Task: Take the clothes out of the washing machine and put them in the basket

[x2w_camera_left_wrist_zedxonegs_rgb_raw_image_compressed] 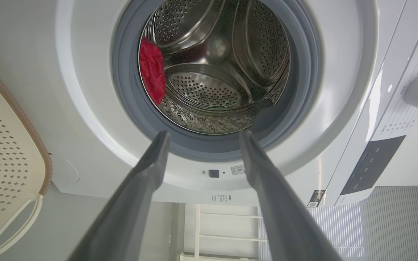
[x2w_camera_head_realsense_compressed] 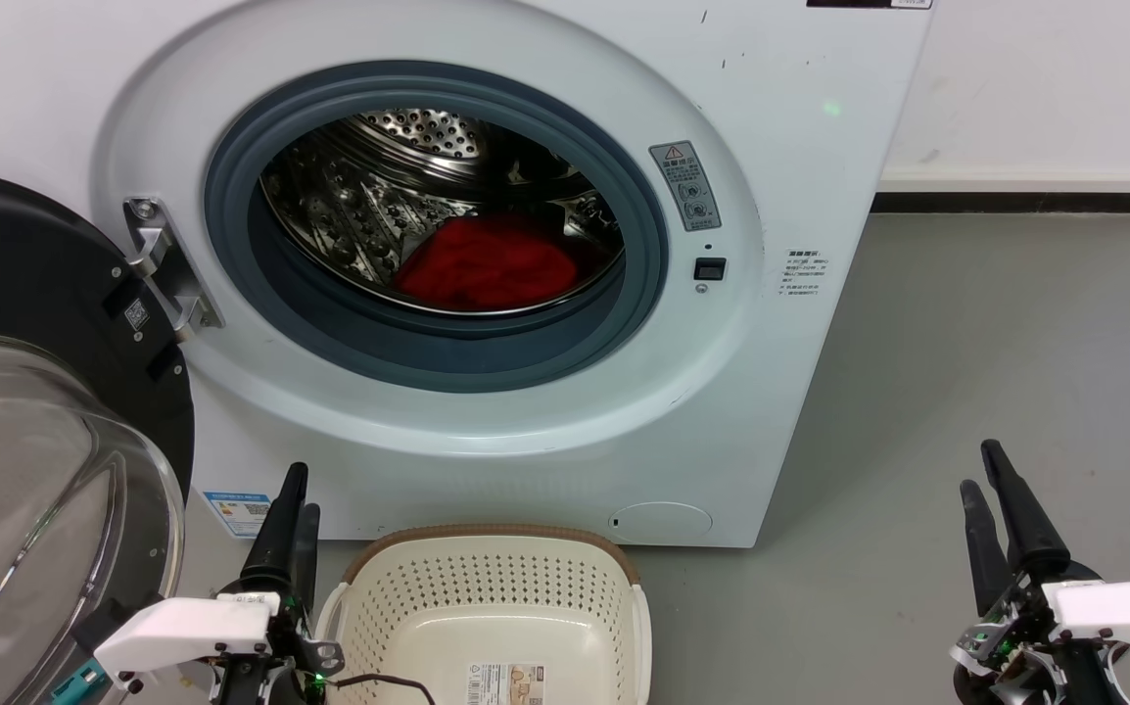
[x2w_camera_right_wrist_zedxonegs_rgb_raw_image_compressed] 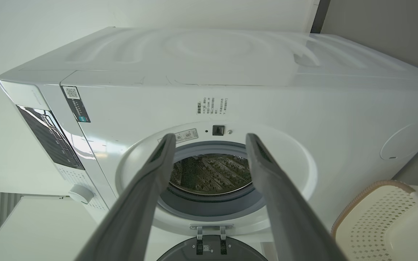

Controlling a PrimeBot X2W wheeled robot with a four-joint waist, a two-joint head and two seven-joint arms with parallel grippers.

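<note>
Door (x2w_camera_head_realsense_compressed: 36,470) stood swung open, left of the porthole of the washing machine (x2w_camera_head_realsense_compressed: 771,323). The clothes (x2w_camera_head_realsense_compressed: 487,269) lay as one red heap low in the washing machine's drum. The basket (x2w_camera_head_realsense_compressed: 496,534) sat on the floor just in front of the washing machine, no garment in its visible part. Left gripper (x2w_camera_head_realsense_compressed: 301,490) and right gripper (x2w_camera_head_realsense_compressed: 979,466) hung before the washing machine, outside the porthole, fingers spread wide, holding nothing. Judgement: removal not begun; all clothes left to transfer.
</note>
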